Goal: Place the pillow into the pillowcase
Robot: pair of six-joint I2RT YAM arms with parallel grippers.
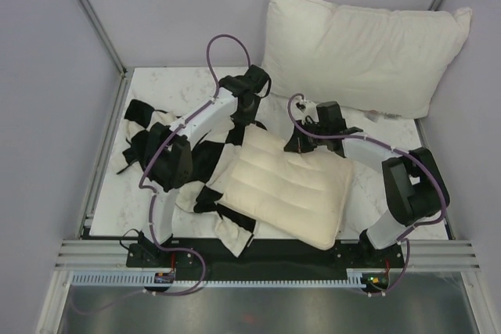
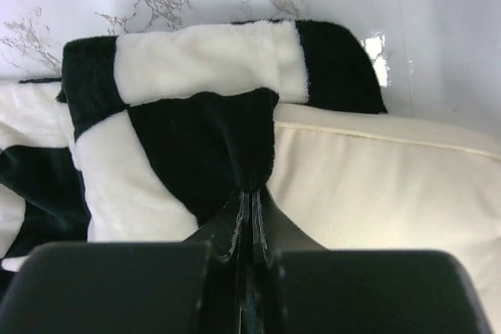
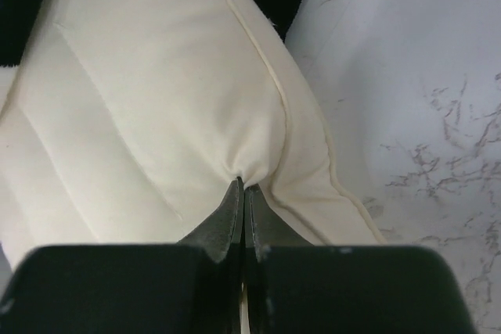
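left gripper point(image 2: 250, 195), right gripper point(image 3: 241, 187): both clamped.

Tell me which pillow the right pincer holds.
The smaller, flat cream pillow in front; the right pincer is shut on its edge. The puffier white pillow at the back lies untouched.

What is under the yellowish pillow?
The checkered pillowcase pokes out from under the pillow at its left and near edges. The table shows past its right side. What lies under its middle is covered.
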